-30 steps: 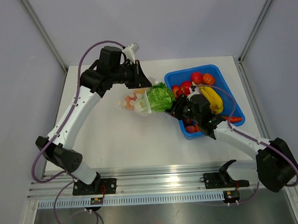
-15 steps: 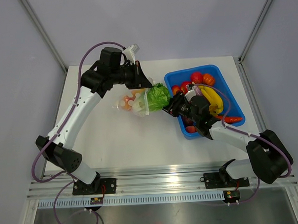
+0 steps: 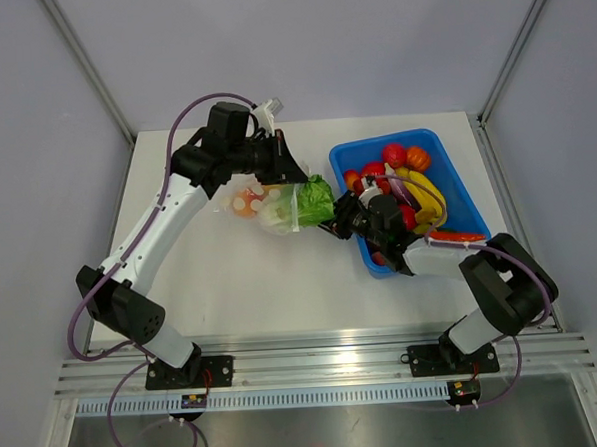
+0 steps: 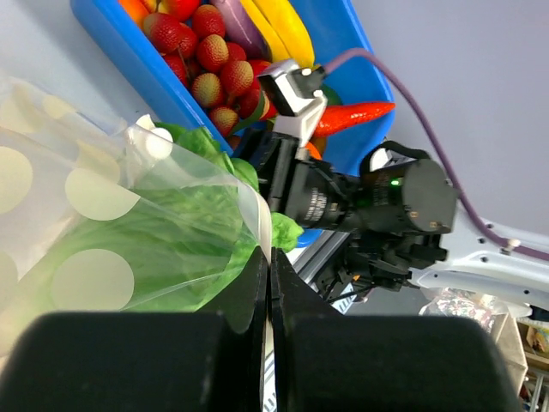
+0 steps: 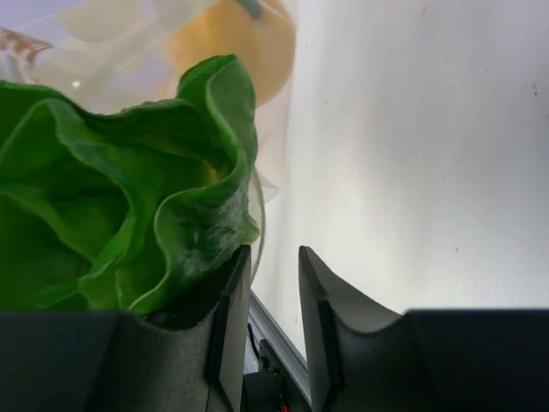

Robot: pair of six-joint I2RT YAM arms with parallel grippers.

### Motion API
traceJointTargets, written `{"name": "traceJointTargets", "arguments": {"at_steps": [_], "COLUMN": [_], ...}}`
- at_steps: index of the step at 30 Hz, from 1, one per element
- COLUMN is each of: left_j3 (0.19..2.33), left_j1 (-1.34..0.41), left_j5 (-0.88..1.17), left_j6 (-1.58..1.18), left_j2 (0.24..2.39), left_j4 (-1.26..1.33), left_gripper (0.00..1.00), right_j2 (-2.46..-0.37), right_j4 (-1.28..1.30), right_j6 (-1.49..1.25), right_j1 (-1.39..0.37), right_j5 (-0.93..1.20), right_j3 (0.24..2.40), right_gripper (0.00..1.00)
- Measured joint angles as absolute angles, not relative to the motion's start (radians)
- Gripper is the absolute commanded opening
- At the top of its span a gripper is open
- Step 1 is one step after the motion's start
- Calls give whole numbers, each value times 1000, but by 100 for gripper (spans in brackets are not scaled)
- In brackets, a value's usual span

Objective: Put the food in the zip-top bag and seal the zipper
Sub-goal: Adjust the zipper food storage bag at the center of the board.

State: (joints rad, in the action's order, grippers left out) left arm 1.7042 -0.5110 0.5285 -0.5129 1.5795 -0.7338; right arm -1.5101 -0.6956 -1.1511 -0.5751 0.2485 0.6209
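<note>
At the zip-top bag (image 4: 103,215) mouth, zipper indistinct — left gripper (image 4: 268,266) jaws pinch its film; right gripper (image 5: 273,262) jaws spread, empty, beside lettuce (image 5: 103,223); blue tray (image 3: 384,139) at three o'clock.

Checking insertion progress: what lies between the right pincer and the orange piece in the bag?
The green lettuce, partway into the mouth of the zip-top bag, fills the stretch from right pincer to orange piece. Top and right wrist views show it.

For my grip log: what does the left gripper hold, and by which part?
The left gripper pinches the zip-top bag by its mouth edge, beside the lettuce.
</note>
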Motion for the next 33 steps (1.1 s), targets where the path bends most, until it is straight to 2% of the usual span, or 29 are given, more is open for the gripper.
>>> {"name": "traceJointTargets", "arguments": {"at_steps": [9,16,19,22,27,33], "left_j3": [1699,1679,1662,1645,1634,1600], "left_j1": [-511,-511,-511,-511,-509,-468], "left_j5": [552,554,555,555,548,527], "left_j6": [-537,-542,-543,-543,-527,-493], "left_j2": [1579,1579,1579,1579,1577,1560], "left_j4": [-702,-692,-684,-681,-686,-688], "left_gripper": [0,0,0,0,0,0], "right_j2": [-1658,-1707,-1706,-1690,-1596,-1377], "right_j4": [-880,-984,-985,-974,-861,-438], "right_j6": [-1239,-1295,-1294,-1285,-1232,-1048], "right_j1": [-609,-618,-619,-620,-620,-622], "right_j5": [257,281,282,281,259,150], "right_j3": [643,649,659,664,664,758], "right_gripper": [32,16,0,0,0,0]}}
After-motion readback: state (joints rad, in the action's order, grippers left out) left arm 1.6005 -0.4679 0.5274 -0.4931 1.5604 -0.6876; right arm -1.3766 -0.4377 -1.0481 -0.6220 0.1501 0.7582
